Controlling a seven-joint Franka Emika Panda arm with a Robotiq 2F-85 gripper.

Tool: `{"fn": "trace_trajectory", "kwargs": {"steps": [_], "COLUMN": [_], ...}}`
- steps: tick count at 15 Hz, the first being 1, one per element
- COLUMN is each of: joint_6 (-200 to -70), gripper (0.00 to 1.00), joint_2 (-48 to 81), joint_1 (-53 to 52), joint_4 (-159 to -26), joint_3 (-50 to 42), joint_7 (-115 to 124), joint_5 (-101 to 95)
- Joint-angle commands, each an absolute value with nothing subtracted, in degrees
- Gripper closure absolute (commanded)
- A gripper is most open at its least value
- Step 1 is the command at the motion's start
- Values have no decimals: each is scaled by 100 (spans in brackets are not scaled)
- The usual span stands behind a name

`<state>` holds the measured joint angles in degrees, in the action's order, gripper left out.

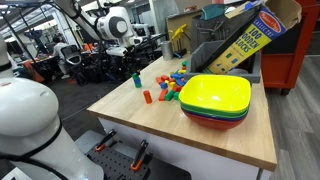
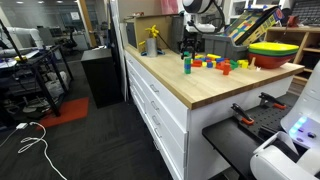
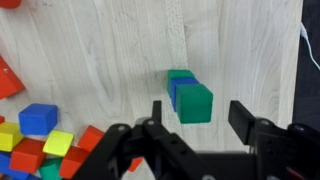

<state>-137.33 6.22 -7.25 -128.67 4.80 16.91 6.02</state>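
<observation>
Your gripper [image 3: 197, 110] stands released, fingers either side of the green block [image 3: 195, 102], which seems stacked on a blue block [image 3: 178, 88] on another green block. Lift straight up; any sideways drift could topple it.

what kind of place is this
Likely a robotics lab or workshop: a wood-topped workbench with white drawers, a red tool cabinet, and loose cables lying about.

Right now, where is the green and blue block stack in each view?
In an exterior view: stack standing left of the loose block pile.
In an exterior view: stack mid-picture, just left of the pile.
Wrist view: stack at centre, pile lower left.
Shared landmark: the pile.
</observation>
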Motion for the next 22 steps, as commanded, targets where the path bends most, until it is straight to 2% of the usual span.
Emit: {"fn": "trace_trajectory", "kwargs": {"steps": [1, 9, 22], "joint_6": [-13734, -13624, -12436], "gripper": [1, 0, 0], "joint_2": [516, 465, 75], "joint_1": [-669, -612, -336], "joint_4": [-12930, -12801, -12432], "joint_3": [511, 485, 328], "joint_7": [1494, 1412, 885], "joint_5": [764, 854, 930]}}
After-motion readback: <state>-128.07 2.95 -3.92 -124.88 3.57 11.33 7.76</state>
